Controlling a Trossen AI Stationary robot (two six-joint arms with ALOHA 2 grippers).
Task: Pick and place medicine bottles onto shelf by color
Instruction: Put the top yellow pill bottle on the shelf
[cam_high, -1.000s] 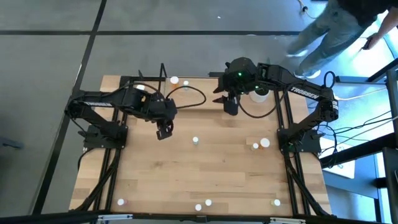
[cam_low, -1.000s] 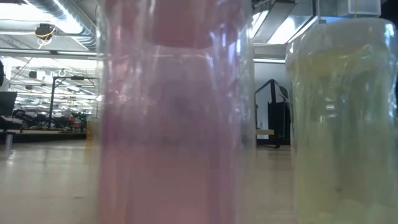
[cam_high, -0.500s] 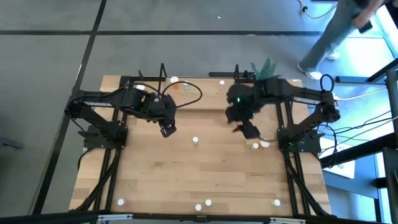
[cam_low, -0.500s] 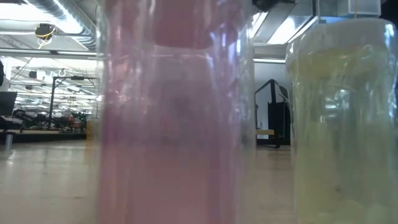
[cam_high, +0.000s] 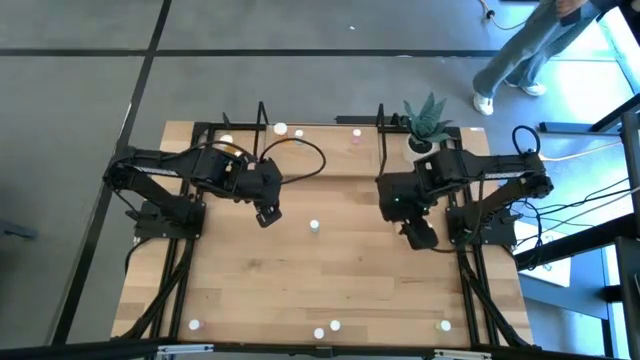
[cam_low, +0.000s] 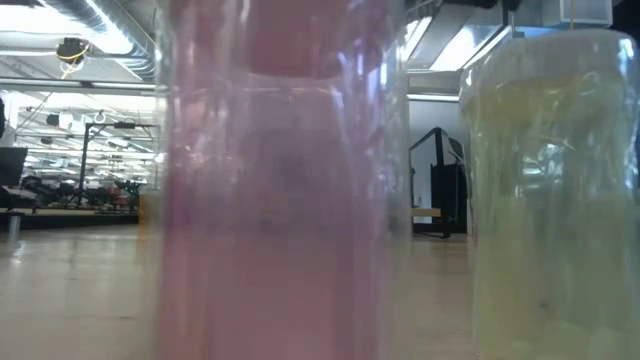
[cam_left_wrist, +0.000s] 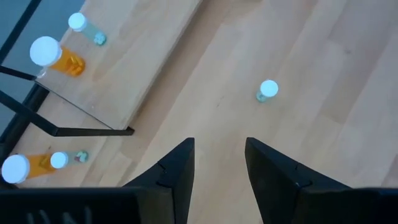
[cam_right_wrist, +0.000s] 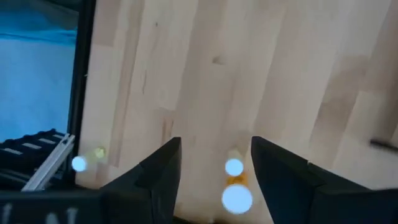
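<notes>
My left gripper (cam_high: 265, 215) (cam_left_wrist: 219, 146) hangs open and empty above the table, left of centre. A green bottle (cam_high: 314, 226) (cam_left_wrist: 267, 90) stands on the table ahead of it. My right gripper (cam_high: 415, 232) (cam_right_wrist: 214, 149) hangs open over the table's right side. Below its gap stand an orange bottle (cam_right_wrist: 235, 196) and a smaller bottle (cam_right_wrist: 233, 167), which it does not touch. The shelf (cam_high: 330, 150) (cam_left_wrist: 124, 68) at the far edge carries an orange bottle (cam_left_wrist: 50, 55) and a green one (cam_left_wrist: 81, 25). A pink bottle (cam_low: 280, 180) and a yellow-green bottle (cam_low: 550, 200) fill the low view.
A potted plant (cam_high: 425, 118) stands at the shelf's right end. Several bottles stand along the near edge (cam_high: 334, 325). Two more bottles (cam_left_wrist: 18, 167) stand on the table beside the shelf's black frame. A person (cam_high: 525, 50) walks beyond the far right corner.
My right gripper has swung from the plant pot at the far edge toward the near right, tipping to point more steeply down. It now hangs over the two bottles on the right side. The person beyond the table has walked on.
</notes>
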